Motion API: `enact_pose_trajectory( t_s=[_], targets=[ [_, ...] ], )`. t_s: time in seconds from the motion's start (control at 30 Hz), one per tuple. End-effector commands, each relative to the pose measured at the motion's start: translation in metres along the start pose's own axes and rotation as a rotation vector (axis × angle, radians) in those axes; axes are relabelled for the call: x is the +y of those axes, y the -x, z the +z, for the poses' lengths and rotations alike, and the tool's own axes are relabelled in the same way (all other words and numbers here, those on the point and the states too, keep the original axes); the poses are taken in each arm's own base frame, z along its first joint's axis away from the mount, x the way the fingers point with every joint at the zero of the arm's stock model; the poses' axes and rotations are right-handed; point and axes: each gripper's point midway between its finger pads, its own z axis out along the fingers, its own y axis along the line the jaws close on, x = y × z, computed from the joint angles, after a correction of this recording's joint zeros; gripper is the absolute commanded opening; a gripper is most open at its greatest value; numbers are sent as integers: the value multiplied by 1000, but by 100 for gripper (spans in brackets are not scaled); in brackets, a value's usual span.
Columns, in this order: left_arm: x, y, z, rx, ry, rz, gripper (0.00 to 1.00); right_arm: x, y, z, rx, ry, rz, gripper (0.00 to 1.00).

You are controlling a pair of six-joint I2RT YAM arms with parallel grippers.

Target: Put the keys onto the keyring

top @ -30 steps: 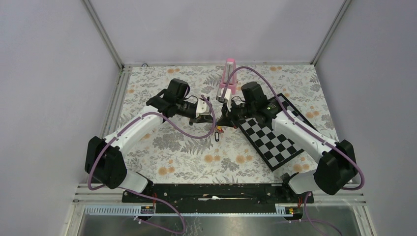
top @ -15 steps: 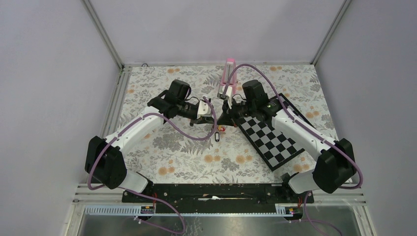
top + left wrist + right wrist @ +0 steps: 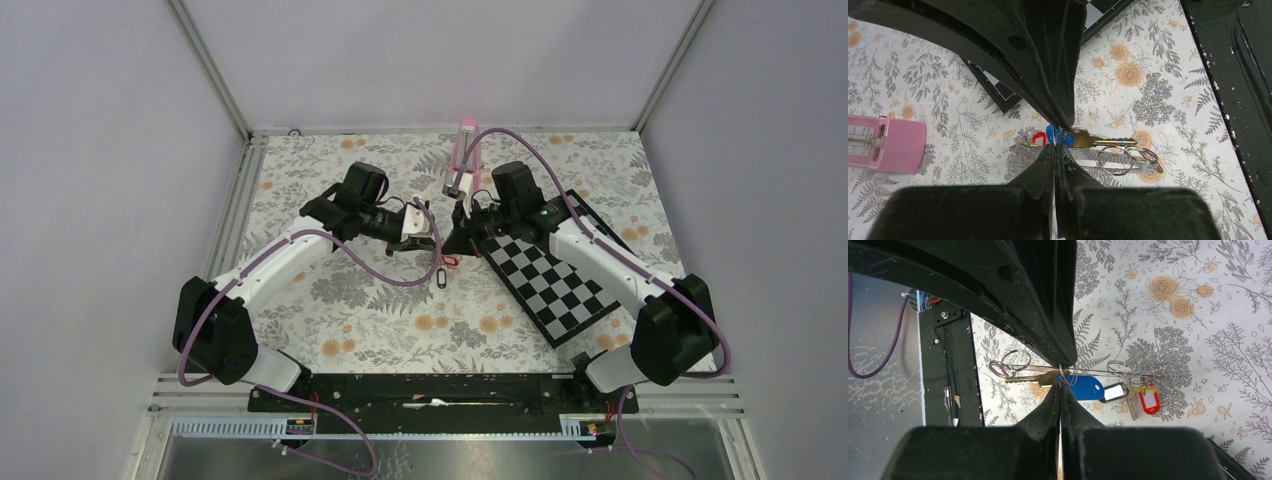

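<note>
Little has moved since a second ago: the right arm's shoulder has turned somewhat inward, and both grippers stay tip to tip over the middle of the flowered table [image 3: 330, 300]. A checkered board [image 3: 555, 285] lies under and behind the right gripper. A pink block [image 3: 466, 148] stands beyond the meeting tips, apart from both.

The left gripper [image 3: 1059, 136] and the right gripper [image 3: 1062, 376] are both fully closed, and each pinches the key bunch [image 3: 443, 262] at nearly the same spot. In the left wrist view the blue key [image 3: 1051, 135] tag has its end just at the tips on one side, and the brass key [image 3: 1098, 142] points away on the other side. In the right wrist view this order is mirrored. Whether each pair of jaws presses a key head or the thin wire, I cannot tell. The bunch is lifted off the table.

Silver rings [image 3: 1015, 361] lie just beside the jaws, along the brass key. A small red tag [image 3: 1149, 402] sits further out, past the blue key tag.

As I judge it, the step in hand is the threading itself: one gripper steadies the ring while the other works a key onto the wire. The next move calls for the right grip to be loosened while the left one holds.
</note>
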Motion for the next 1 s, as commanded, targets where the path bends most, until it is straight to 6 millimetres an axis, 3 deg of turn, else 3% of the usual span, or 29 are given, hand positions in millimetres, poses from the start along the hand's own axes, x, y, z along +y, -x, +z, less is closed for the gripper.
enact_pose_trajectory(
  t_s=[0.0,0.4,0.97],
  targets=[
    [1,20,-1,-59,0,88,0,-5,29,-3,-68,0,-37,0],
    [0,17,0,-37,-3,101,0,3,34,-4,-82,46,-34,0],
    [-3,17,-3,-30,-3,130,0,-13,23,2,-48,14,56,0]
  ],
)
